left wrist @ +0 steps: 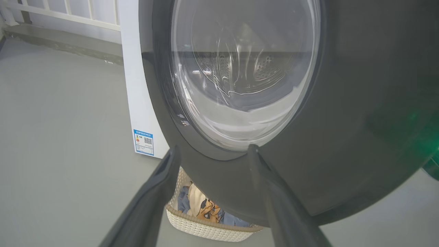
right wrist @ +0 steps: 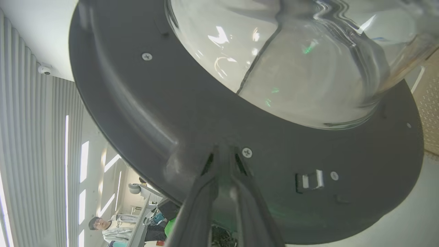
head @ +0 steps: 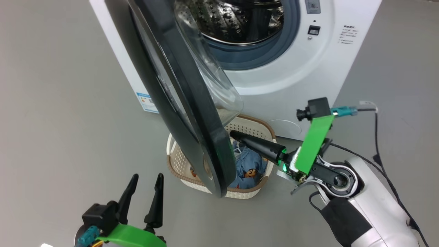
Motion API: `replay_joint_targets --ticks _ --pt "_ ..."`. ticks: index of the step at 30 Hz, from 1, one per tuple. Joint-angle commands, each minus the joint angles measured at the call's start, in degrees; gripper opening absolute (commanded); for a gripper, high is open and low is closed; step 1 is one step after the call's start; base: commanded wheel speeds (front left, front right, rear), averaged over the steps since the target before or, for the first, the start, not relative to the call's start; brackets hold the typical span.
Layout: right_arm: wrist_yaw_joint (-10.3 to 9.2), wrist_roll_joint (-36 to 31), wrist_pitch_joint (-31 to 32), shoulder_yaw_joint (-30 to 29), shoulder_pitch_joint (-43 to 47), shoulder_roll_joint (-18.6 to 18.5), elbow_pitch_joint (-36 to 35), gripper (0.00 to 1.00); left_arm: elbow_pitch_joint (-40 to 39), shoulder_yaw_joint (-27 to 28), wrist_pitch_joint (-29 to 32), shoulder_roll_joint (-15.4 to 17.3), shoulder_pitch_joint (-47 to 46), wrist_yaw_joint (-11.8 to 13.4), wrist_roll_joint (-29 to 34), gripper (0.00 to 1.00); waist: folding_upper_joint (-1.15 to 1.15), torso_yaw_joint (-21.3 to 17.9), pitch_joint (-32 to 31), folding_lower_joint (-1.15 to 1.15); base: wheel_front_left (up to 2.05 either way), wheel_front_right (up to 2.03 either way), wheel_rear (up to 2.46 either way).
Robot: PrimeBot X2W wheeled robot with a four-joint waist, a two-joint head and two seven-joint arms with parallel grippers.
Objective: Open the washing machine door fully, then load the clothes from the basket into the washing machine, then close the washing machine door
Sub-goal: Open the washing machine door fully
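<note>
The washing machine (head: 274, 85) stands at the top with its steel drum (head: 236, 20) exposed. Its door (head: 192, 113) hangs partly open, black rim edge-on, glass bowl facing the drum. My right gripper (head: 233, 133) is shut, its tips pressed against the door's inner rim (right wrist: 192, 113) just above the basket (head: 178, 154). The right wrist view has the closed fingertips (right wrist: 224, 152) touching that rim. The basket sits on the floor under the door with blue and cream clothes (head: 248, 168) in it. My left gripper (head: 147, 175) is open at the lower left, empty, facing the door's outer face (left wrist: 343, 120).
Grey floor spreads to the left and right of the machine. A cable (head: 380, 137) runs along my right arm. The door latch (right wrist: 308, 180) sits right of my right fingertips. A person (right wrist: 103, 226) stands far off in the room.
</note>
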Motion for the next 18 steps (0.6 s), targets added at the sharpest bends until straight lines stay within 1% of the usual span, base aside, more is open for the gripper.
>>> replay_joint_targets --ticks 1,6,9,18 --pt "0.57 -1.0 -1.5 -0.2 1.0 0.1 -1.7 1.0 -0.7 2.3 -0.4 0.9 -0.3 -0.3 0.7 1.0 0.0 -0.9 -0.8 0.0 0.0 0.0 0.0" --pt "0.57 -3.8 -6.8 -0.4 4.2 -2.2 -1.6 1.0 0.4 4.0 -0.4 0.9 -0.1 -0.5 1.3 1.0 0.0 -3.5 -2.1 0.0 0.0 0.0 0.0" --pt "0.57 -4.2 -8.2 -0.1 5.5 -2.9 -1.6 1.0 0.6 4.6 -0.4 0.9 0.1 -0.5 1.4 1.0 0.0 -4.4 -2.7 0.0 0.0 0.0 0.0" --pt "0.57 -5.0 -14.2 1.0 11.4 -6.7 -1.4 1.0 0.0 7.1 -0.4 1.2 2.0 -0.6 1.6 1.0 0.0 -9.5 -4.8 0.0 0.0 0.0 0.0"
